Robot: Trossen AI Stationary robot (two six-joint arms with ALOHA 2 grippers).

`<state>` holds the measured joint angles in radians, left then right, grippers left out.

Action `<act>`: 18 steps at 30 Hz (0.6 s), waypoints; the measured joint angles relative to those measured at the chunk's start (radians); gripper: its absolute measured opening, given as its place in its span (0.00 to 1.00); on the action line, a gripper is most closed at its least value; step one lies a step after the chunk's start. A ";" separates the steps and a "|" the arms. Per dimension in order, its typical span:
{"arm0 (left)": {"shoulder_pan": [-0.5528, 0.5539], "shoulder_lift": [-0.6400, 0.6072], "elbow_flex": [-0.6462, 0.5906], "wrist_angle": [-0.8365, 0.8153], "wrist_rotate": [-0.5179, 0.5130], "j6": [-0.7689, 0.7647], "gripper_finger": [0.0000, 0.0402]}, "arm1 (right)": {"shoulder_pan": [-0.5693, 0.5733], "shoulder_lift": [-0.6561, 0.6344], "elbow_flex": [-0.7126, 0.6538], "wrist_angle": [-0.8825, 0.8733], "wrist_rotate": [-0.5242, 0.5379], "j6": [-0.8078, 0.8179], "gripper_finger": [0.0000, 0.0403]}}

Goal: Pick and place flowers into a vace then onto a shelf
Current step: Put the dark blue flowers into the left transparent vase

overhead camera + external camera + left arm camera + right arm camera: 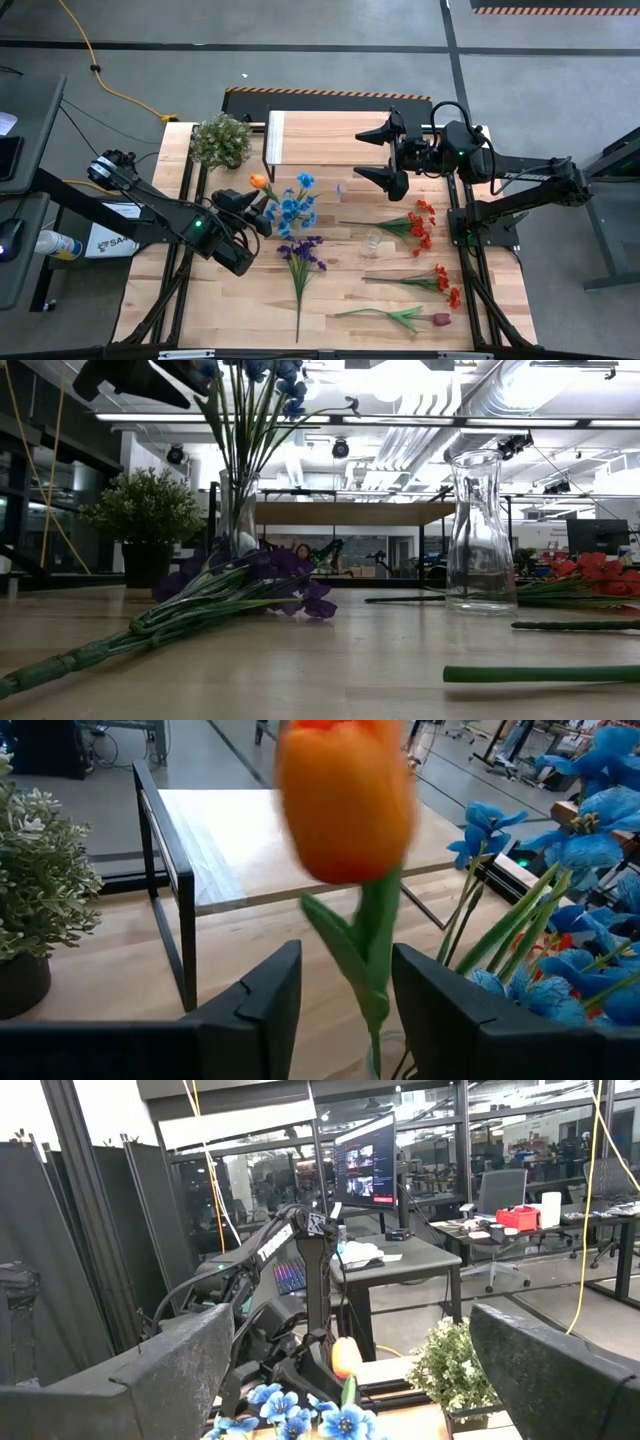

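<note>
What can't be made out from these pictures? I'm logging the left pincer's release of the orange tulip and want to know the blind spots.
- Orange tulip: left wrist view, bloom blurred; stem foot cut off by the picture's edge, between the left pincer fingers.
- Vase holding the blue flowers: high view, hidden under blooms.
- Left pincer: low view, mostly cut off by the top edge.
- Shelf: high view, right part under the right pincer.
</note>
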<state>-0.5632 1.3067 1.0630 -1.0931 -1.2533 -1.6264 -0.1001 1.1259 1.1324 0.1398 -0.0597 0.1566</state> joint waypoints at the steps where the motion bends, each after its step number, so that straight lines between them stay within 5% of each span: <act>1: 0.000 0.000 0.000 0.000 0.001 0.000 0.48 | 0.000 0.000 0.000 0.000 0.000 0.000 0.98; 18: -0.067 -0.087 0.023 -0.009 0.067 0.082 0.48 | 0.000 0.000 0.000 0.000 0.000 0.000 0.98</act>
<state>-0.6298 1.2198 1.0856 -1.1023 -1.1867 -1.5444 -0.1004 1.1259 1.1324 0.1398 -0.0599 0.1562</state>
